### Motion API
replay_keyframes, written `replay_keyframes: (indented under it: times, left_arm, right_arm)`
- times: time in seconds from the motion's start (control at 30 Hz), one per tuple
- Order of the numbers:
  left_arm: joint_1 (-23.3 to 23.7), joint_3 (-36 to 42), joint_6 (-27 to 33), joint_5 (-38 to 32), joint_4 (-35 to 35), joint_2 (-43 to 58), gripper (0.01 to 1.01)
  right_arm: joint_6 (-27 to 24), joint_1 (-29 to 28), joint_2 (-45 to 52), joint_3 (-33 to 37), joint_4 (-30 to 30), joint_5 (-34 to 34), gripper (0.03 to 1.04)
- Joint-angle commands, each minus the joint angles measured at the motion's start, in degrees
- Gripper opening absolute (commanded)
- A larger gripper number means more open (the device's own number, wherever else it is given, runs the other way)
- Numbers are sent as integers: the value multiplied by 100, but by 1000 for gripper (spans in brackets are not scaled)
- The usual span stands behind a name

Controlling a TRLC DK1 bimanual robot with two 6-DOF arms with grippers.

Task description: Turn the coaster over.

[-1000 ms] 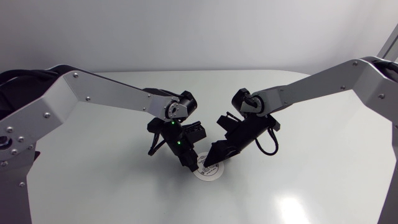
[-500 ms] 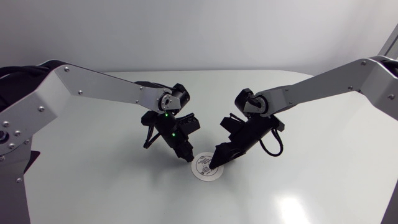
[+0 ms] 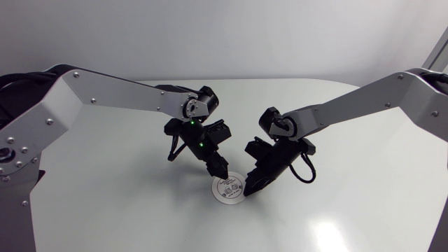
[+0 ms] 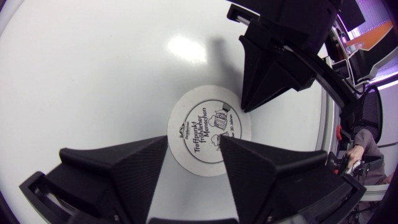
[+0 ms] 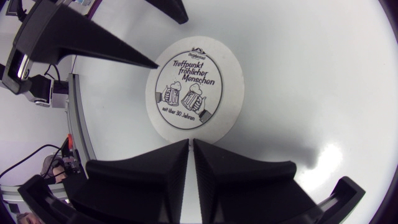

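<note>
A round white coaster (image 3: 228, 189) with black print lies flat on the white table (image 3: 126, 210), print side up. My left gripper (image 3: 218, 169) hovers at its far-left edge, pointing down, fingers open. In the left wrist view the coaster (image 4: 208, 134) lies just ahead of the open left gripper (image 4: 194, 149), reaching a little into the gap. My right gripper (image 3: 250, 187) is shut, its tips at the coaster's right edge. The right wrist view has the coaster (image 5: 194, 87) directly ahead of the shut right gripper (image 5: 190, 144), nothing between the fingers. A left finger (image 5: 87, 43) reaches in to its edge.
Both arms (image 3: 112, 94) (image 3: 350, 105) slant in from the sides and meet above the table's front middle. The two grippers stand close together on opposite sides of the coaster. No other objects lie on the table.
My left gripper has opened and lifted off the coaster's left edge. My right gripper has shut and shifted to the coaster's right edge. The coaster slid slightly left.
</note>
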Motion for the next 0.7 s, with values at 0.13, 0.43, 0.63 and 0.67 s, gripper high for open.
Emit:
replay_keyframes:
  times: [0.13,0.43,0.63,0.67]
  left_arm:
    - [28,-35,-151,-4,-77,135,982]
    - [204,44,-19,31,-534,4,982]
    - [494,440,7,40,-719,56,982]
    - [547,536,-10,40,-719,100,984]
  right_arm:
    - [-71,13,545,56,131,528,44]
    - [-115,-329,774,716,-106,775,44]
    - [-141,-312,659,689,-221,739,44]
    - [-141,-285,607,619,-212,731,44]
